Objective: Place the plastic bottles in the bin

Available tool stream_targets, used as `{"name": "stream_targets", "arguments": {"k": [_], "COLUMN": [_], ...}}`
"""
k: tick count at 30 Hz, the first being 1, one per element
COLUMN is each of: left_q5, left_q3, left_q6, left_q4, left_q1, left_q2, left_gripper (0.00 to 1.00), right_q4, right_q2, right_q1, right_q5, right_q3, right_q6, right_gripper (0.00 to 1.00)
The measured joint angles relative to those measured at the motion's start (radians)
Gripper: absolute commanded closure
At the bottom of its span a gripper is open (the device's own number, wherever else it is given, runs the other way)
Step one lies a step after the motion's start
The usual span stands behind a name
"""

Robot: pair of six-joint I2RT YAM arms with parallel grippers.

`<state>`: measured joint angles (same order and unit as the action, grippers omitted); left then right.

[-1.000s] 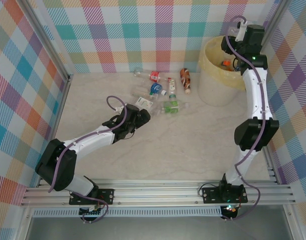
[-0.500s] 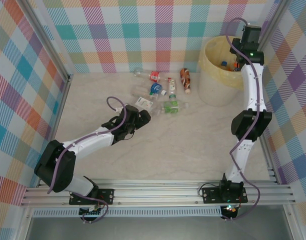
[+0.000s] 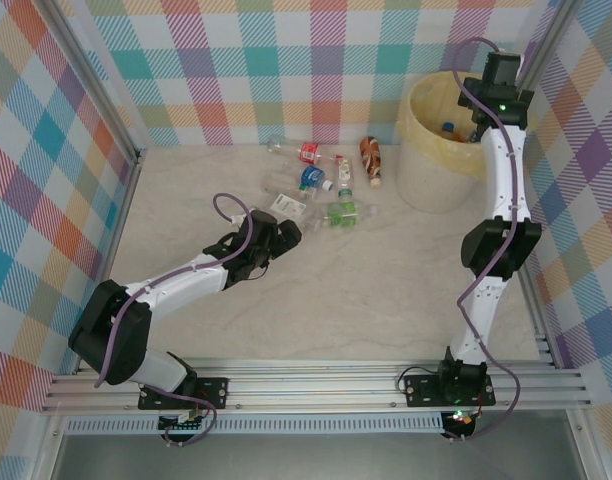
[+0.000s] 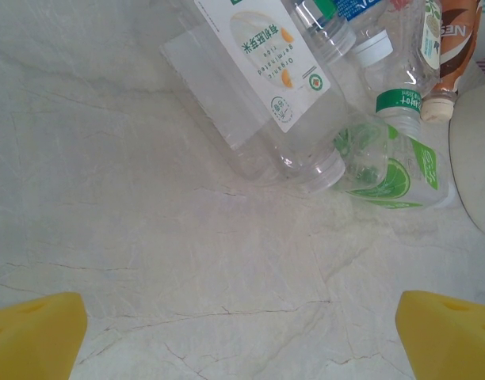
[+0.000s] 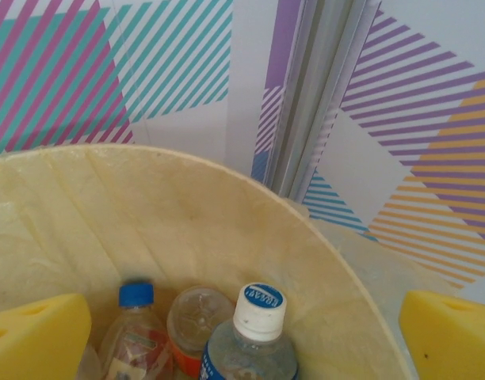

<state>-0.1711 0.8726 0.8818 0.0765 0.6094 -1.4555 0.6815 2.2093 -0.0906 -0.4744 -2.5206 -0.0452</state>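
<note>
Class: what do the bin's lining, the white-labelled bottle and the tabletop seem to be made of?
Bin: seemingly lined with thin yellowish plastic film, matt and creased. White-labelled bottle: probably clear glossy plastic; the surface beneath shows through it. Tabletop: pale veined stone or printed laminate, smooth; the look leaves that open.

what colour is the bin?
Pale yellow. The bin shows best in the right wrist view.
</note>
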Motion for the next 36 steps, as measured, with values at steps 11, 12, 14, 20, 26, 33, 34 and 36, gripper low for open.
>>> {"name": "stream_targets", "arguments": {"k": [11, 12, 14, 20, 26, 33, 34, 36], "left_q5": [0.022, 0.024, 0.025, 0.026, 0.02, -0.015, -0.018, -0.014], "left_q3": [0.056, 0.063, 0.078, 0.169, 0.346, 0.545, 0.571, 0.616], "left_q6": [0.0, 0.0, 0.0, 0.001, 0.025, 0.053, 0.053, 0.053], "left_q4": [0.032, 0.036, 0.05, 0.111, 0.253, 0.388, 0.398, 0.397], "left_q1": [0.0, 0.0, 0.0, 0.0, 0.0, 0.004, 0.004, 0.004], "left_q2": [-0.039, -0.044, -0.055, -0.113, -0.241, -0.389, -0.407, -0.443], "left_gripper": [0.0, 0.0, 0.0, 0.0, 0.0, 0.0, 0.0, 0.0], "right_q4": [-0.068, -0.092, -0.144, -0.3, -0.425, -0.535, -0.541, -0.555], "right_q2": [-0.373, -0.416, -0.484, -0.647, -0.8, -0.948, -0.961, -0.977], "right_q1": [0.0, 0.0, 0.0, 0.0, 0.005, 0.019, 0.021, 0.025], "right_q5": [0.249, 0.285, 0.35, 0.547, 0.719, 0.832, 0.845, 0.87], "right_q3": [0.423, 0.476, 0.569, 0.859, 1.112, 1.321, 1.342, 1.375], "right_q6": [-0.096, -0.108, -0.137, -0.244, -0.338, -0.425, -0.438, -0.455], "right_gripper": [0.0, 0.0, 0.0, 0.0, 0.0, 0.0, 0.0, 0.0]}}
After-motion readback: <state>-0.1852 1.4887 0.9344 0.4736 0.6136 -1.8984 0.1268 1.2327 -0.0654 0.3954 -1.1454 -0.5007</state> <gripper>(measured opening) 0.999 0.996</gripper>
